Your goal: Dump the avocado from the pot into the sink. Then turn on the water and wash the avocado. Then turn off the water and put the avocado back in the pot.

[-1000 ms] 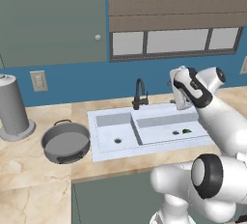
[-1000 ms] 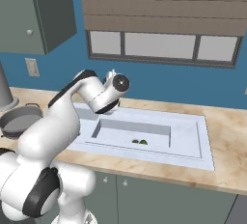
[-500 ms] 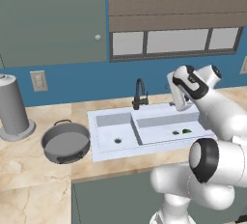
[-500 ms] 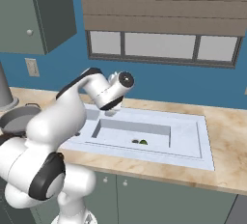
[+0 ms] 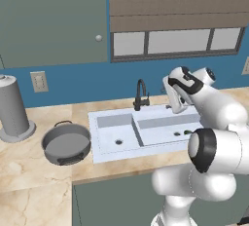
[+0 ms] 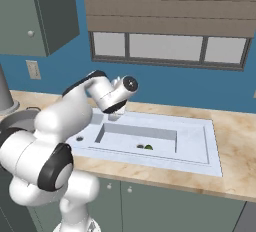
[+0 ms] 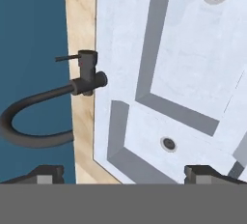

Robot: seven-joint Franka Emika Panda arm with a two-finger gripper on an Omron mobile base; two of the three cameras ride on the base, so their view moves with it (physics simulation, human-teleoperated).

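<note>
In the left base view the arm's own forearm covers the right end of the sink (image 5: 146,132), so the avocado (image 5: 187,132) shows there as a dark speck at the arm's edge. The right base view gives it more plainly: the avocado (image 6: 148,147) is a small dark-green lump on the floor of the right basin, beside a drain, below and to the right of the jaws. The gripper (image 6: 116,117) hangs over the back of the sink, its fingers partly hidden behind the wrist. In the hand view the gripper (image 7: 124,171) stands wide open with nothing between its tips, which are cut off at the bottom edge. The black curved faucet (image 7: 46,109) lies up and left of the jaws. The pot (image 5: 66,143), grey and shallow, sits on the counter well apart from the jaws, left of the sink.
</note>
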